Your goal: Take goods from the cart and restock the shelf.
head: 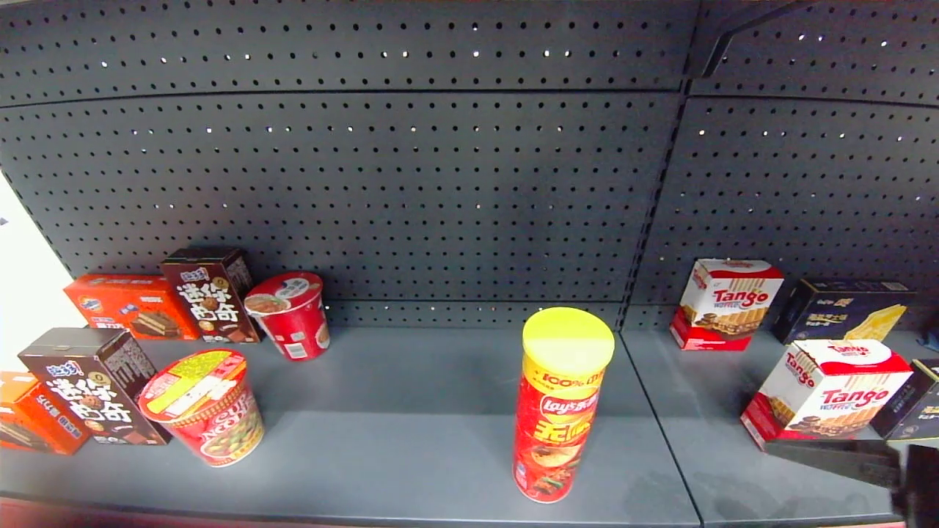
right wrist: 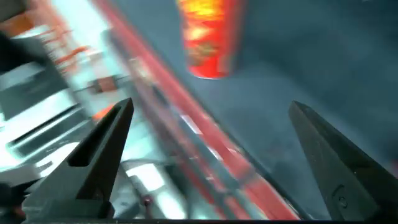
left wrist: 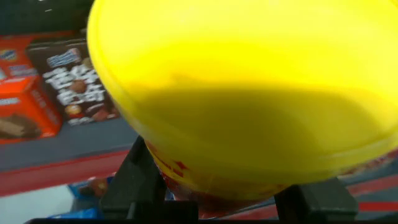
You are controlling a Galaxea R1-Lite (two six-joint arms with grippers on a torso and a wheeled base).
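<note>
Eight boxes (head: 132,304) (two wafer), two noodle cups (head: 205,414), two yellow-lidded chip cans (head: 563,403)

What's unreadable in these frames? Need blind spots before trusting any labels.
Left wrist view: the yellow-lidded can in the left claw; its own lid hides its body and label.
Right wrist view: everything past the shelf's red edge is blurred; the standing can is cut off by the frame edge.
Head view: the orange box is cut by the left edge; the dark box sits half hidden behind a wafer box.
</note>
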